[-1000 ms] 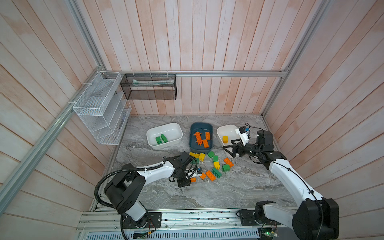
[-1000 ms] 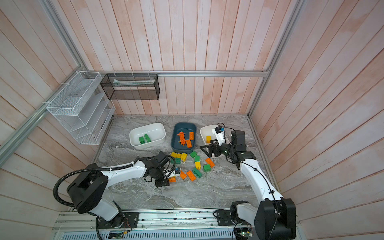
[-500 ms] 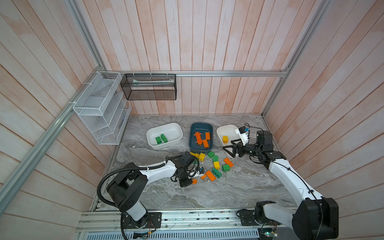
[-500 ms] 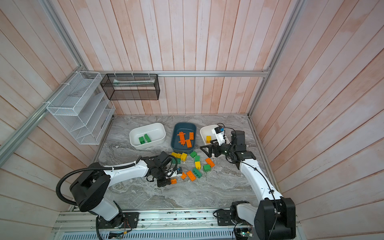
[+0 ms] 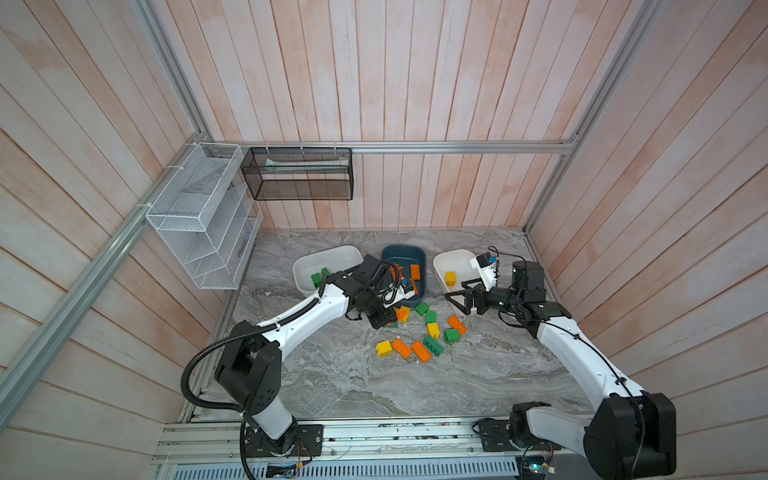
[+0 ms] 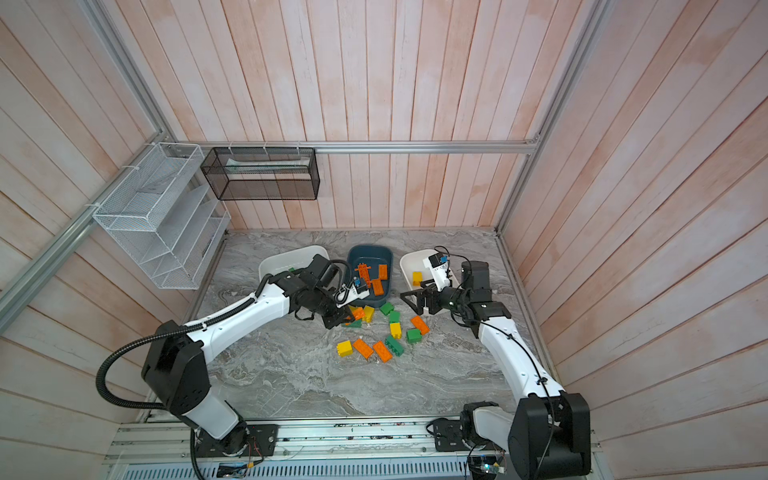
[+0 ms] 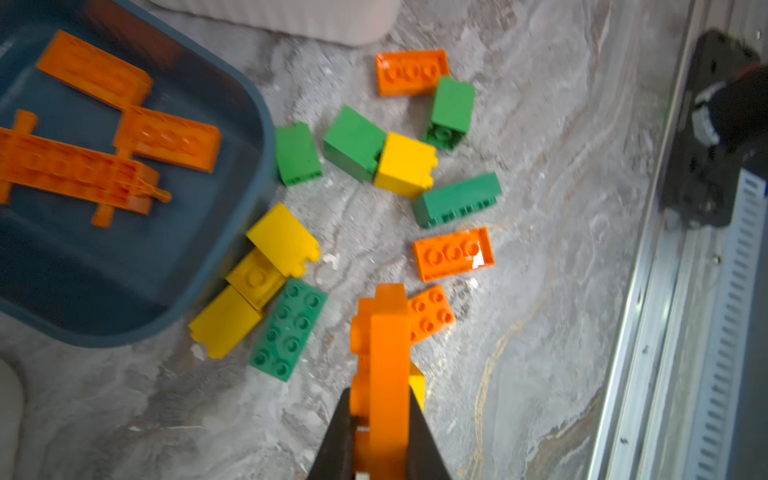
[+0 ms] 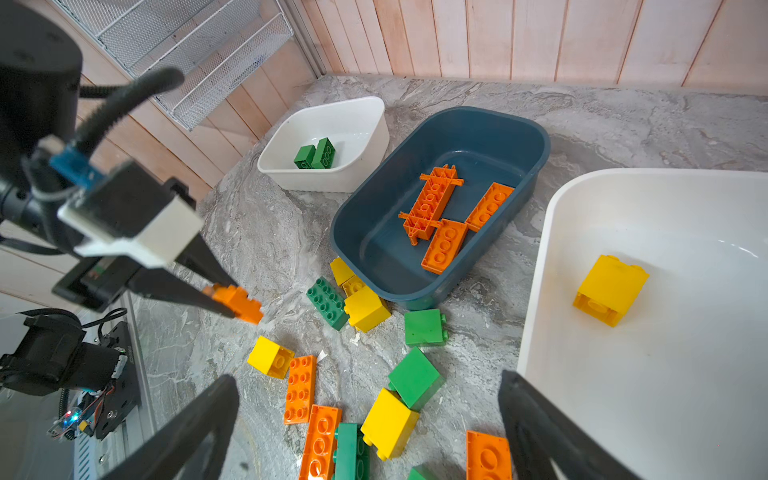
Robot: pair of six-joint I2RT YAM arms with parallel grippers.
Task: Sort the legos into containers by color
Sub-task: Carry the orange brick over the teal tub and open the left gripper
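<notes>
Left fingers [image 7: 334, 440] clamped tight on small orange studded plastic brick [image 7: 384, 353], held clear of grey marbled tabletop [image 7: 540, 311], near corner of dark teal-blue plastic tub [image 7: 259, 133] holding three orange pieces [image 8: 444, 245]. Right fingers [image 8: 199, 428] spread wide, empty, beside white plastic tub [image 8: 582, 199] with one yellow brick [image 8: 609, 289]. Loose bricks [image 8: 415, 376], orange, yellow, green, scattered on tabletop between arms. Second white tub [image 8: 332, 183]: two green bricks [image 8: 316, 153].
</notes>
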